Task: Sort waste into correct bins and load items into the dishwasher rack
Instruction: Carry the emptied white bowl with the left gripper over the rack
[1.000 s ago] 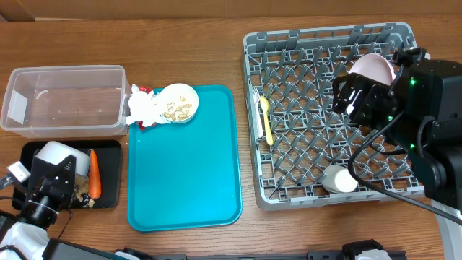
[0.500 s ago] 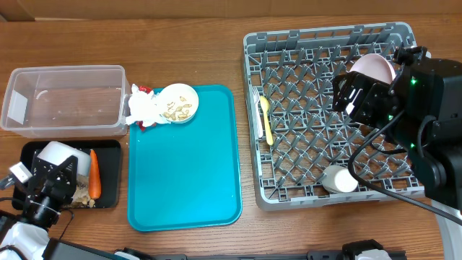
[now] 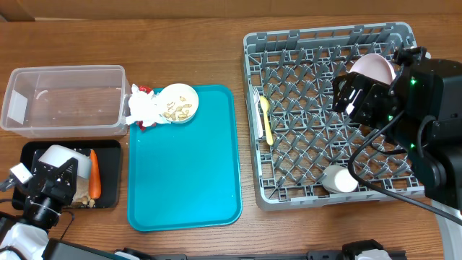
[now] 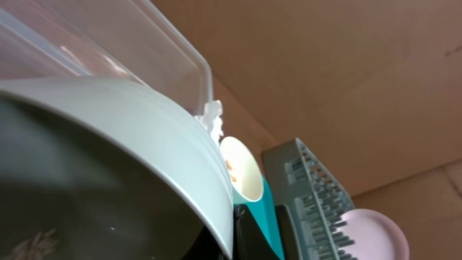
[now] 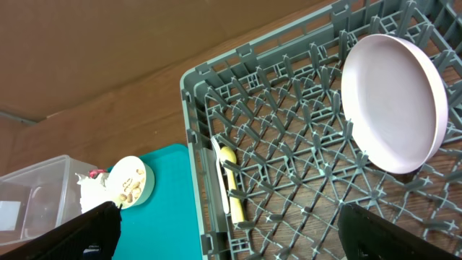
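Rack (image 3: pixel 328 115), right of the teal tray (image 3: pixel 184 166): loaded so far with the plate (image 3: pixel 372 68) on edge at the far corner, the cup (image 3: pixel 339 179) at the near edge, and the spoon (image 3: pixel 268 123) and fork (image 3: pixel 258 115) along the side facing the teal tray.

Clear tub (image 3: pixel 63 101), left of the teal tray's far corner: looks empty. The napkin (image 3: pixel 143 108) and red wrapper (image 3: pixel 144 89) lie between them, not yet binned.

Black tray (image 3: pixel 108 150), left of the teal tray's near half: carrot (image 3: pixel 94 177) and some food bits (image 3: pixel 83 200) are in.

Second bowl (image 3: pixel 177 103), on the teal tray's far-left corner: holds food. To empty, then rack.

My left gripper (image 3: pixel 52 177) pinches a bowl (image 3: pixel 59 157) above the black tray. My right gripper (image 3: pixel 354 97) is spread wide and holds nothing, over the rack beside the plate.

Unclear: where my left fingers meet the rim, and whether that bowl is emptied. The bowl fills only the lower left of the left wrist view.
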### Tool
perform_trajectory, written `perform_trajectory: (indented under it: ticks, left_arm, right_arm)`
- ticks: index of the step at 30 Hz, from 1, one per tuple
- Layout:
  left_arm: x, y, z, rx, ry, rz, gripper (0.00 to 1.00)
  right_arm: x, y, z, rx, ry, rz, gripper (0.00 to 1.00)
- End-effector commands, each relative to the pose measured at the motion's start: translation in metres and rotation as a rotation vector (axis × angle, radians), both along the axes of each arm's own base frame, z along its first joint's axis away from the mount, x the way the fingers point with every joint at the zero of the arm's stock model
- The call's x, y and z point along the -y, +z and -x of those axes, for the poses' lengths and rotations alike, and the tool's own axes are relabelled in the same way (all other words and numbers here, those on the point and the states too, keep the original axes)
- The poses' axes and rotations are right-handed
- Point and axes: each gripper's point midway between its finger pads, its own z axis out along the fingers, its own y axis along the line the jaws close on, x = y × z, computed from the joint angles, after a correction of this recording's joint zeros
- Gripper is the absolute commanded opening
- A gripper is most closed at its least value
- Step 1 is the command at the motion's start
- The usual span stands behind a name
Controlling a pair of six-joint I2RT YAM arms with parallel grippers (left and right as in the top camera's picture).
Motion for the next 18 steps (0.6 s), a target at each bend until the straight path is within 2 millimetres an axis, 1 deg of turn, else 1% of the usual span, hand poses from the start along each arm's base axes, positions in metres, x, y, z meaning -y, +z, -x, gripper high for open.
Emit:
perform_trajectory:
  ticks: [1,2,3,4,5,6,7,8,9,10,11,12,16,18]
  left_arm:
    - [0.002,0.004,0.001,0.047,-0.011,-0.011,0.04]
    - [0.002,0.003,0.002,0.031,-0.001,0.028,0.04]
    - [0.007,0.021,0.003,0.112,-0.022,0.119,0.04]
    - [0.008,0.027,0.003,0.166,-0.040,0.064,0.04]
    - [0.006,0.021,0.002,0.155,-0.037,-0.007,0.04]
    - [0.002,0.008,0.002,0.086,-0.019,-0.055,0.04]
    - [-0.001,-0.001,0.002,0.014,0.006,-0.009,0.04]
    - [-0.001,0.000,0.002,-0.001,0.018,0.068,0.04]
    - [0.001,0.005,0.002,0.017,0.012,0.105,0.04]
    - [0.001,0.003,0.002,0.023,0.005,0.051,0.04]
    - [-0.001,-0.003,0.002,-0.003,0.011,0.010,0.04]
    - [-0.002,-0.005,0.003,-0.019,0.019,0.021,0.04]
    - [0.005,0.011,0.003,0.061,-0.007,0.089,0.04]
    - [0.011,0.027,0.003,0.145,-0.037,0.121,0.04]
  right_arm:
    - [0.002,0.005,0.001,0.013,-0.006,0.007,1.00]
    - [0.002,0.005,0.001,0.014,-0.006,0.007,1.00]
    - [0.002,0.005,0.001,0.014,-0.005,0.007,1.00]
    - [0.002,0.005,0.001,0.014,-0.006,0.007,1.00]
    - [0.003,0.005,0.001,0.014,-0.006,0.007,1.00]
    - [0.002,0.005,0.000,0.015,-0.006,0.007,1.00]
    - [0.002,0.006,0.000,0.019,-0.006,0.006,1.00]
    - [0.002,0.006,0.000,0.021,-0.006,0.006,1.00]
    - [0.002,0.006,0.000,0.021,-0.006,0.006,1.00]
    - [0.002,0.006,0.000,0.021,-0.005,0.006,1.00]
    - [0.002,0.006,-0.001,0.022,-0.006,0.005,1.00]
    - [0.002,0.006,-0.001,0.023,-0.006,0.005,1.00]
    - [0.002,0.007,-0.001,0.026,-0.005,0.004,1.00]
    - [0.002,0.007,-0.001,0.026,-0.004,0.003,1.00]
